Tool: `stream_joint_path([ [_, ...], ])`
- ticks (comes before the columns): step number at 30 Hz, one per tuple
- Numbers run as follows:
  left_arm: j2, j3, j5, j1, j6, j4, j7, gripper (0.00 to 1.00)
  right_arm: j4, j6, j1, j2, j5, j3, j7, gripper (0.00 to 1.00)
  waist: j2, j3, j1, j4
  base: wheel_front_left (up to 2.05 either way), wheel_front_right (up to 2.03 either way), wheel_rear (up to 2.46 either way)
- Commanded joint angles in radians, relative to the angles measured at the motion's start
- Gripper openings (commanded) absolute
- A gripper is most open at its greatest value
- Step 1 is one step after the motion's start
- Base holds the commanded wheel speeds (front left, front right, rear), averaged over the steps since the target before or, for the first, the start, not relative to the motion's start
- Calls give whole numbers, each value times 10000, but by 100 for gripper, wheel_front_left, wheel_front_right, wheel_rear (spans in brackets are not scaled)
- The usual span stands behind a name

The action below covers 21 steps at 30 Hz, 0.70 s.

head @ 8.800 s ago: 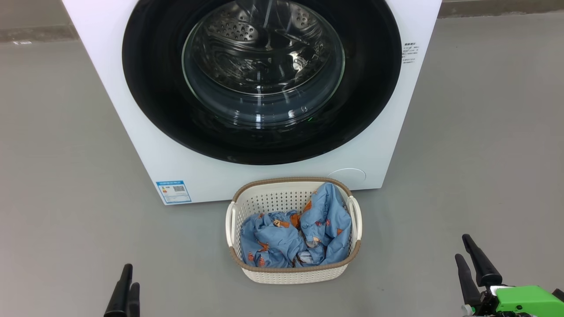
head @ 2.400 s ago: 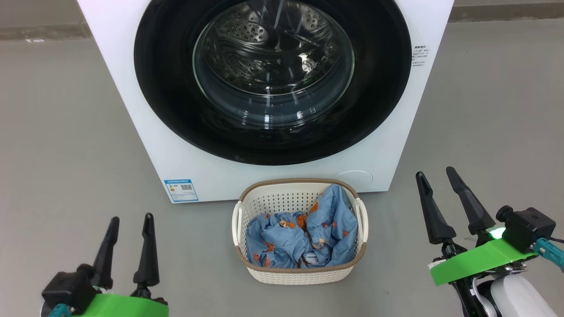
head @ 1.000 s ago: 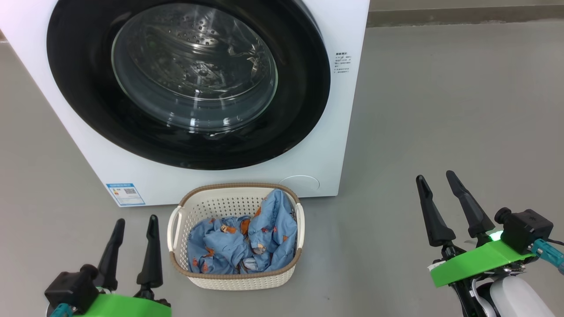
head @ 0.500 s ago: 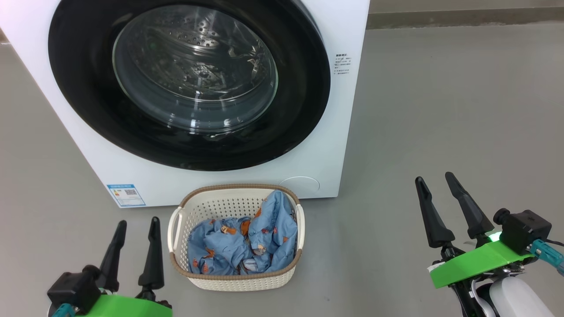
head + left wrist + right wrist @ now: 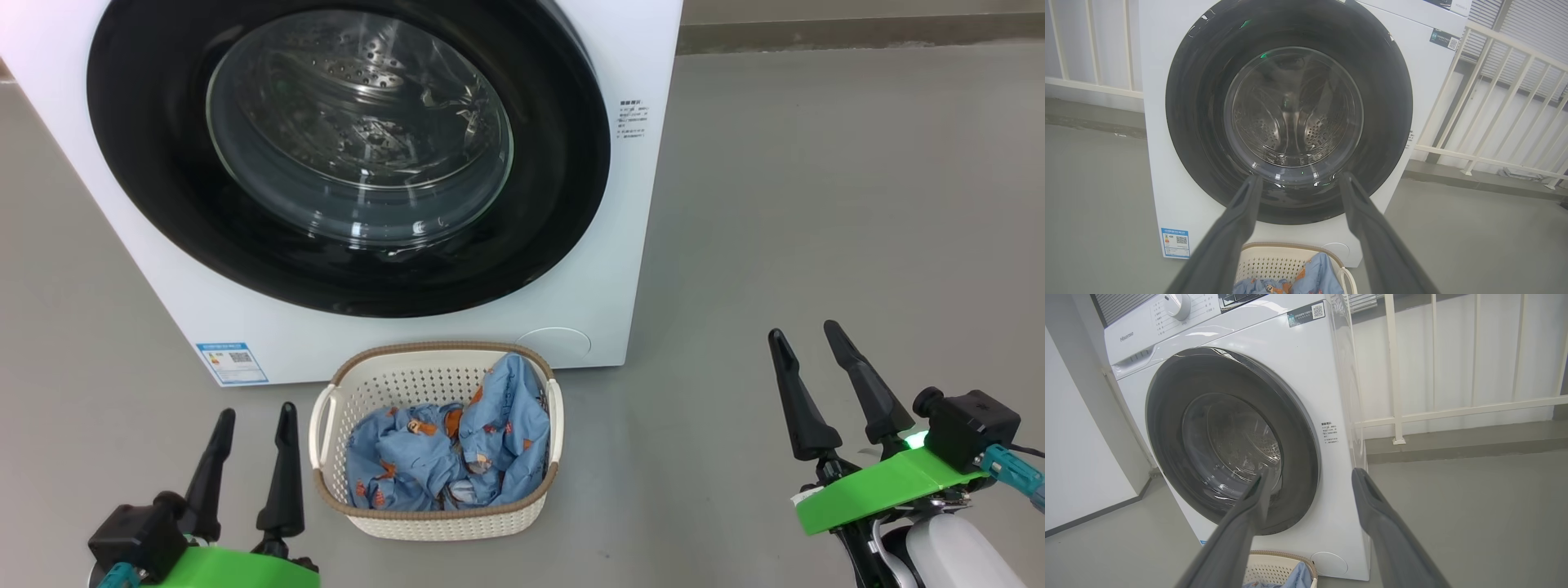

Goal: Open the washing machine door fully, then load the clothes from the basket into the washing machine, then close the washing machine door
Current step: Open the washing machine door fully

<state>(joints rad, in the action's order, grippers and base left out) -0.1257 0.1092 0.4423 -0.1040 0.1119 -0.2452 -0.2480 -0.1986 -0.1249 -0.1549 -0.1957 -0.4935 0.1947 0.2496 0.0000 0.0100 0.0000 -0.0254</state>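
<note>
Both pincers are up and ready, operator: your left pincer (image 5: 256,411) has its fingers spread with nothing between them, and your right pincer (image 5: 802,330) is the same, wide apart and empty. The door (image 5: 351,155) sits shut against the machine (image 5: 645,269), so by my read step one hasn't begun. Here's the relation that matters: the door lies ahead of and above both pincers, its round face upright and turned towards you. From the left pincer it's dead ahead; in the left wrist view the glass sits right between the two fingers. From the right pincer it's ahead and off to the left, seen at a slant, because that pincer hangs over the floor (image 5: 816,204) out past the machine's right side. I'd say that puts the door's right rim closer to your right pincer and the left rim closer to your left one. I can't pick out a handle or a hinge, so I can't tell which rim swings free; check that before you commit an arm. The basket (image 5: 433,349) sits low, just right of the left pincer and well left of the right one, tucked at the machine's foot, touching or not I can't say. The clothes (image 5: 457,457) are heaped inside it, untouched. Mind it: it's parked right under the door, and a low reach could clip its rim.
</note>
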Motion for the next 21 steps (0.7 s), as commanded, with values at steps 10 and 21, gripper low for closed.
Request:
stream_joint_path([
  [10, -184, -366, 27, -311, -244, 277, -128, 100, 238, -58, -257, -106, 62, 66, 122, 100, 0, -104, 0, -61, 0, 0, 0],
  [21, -190, -410, -13, -342, -356, 277, -132, 100, 154, -58, -524, -111, 74, 0, 122, 100, 0, -401, 0, -112, 0, 0, 0],
])
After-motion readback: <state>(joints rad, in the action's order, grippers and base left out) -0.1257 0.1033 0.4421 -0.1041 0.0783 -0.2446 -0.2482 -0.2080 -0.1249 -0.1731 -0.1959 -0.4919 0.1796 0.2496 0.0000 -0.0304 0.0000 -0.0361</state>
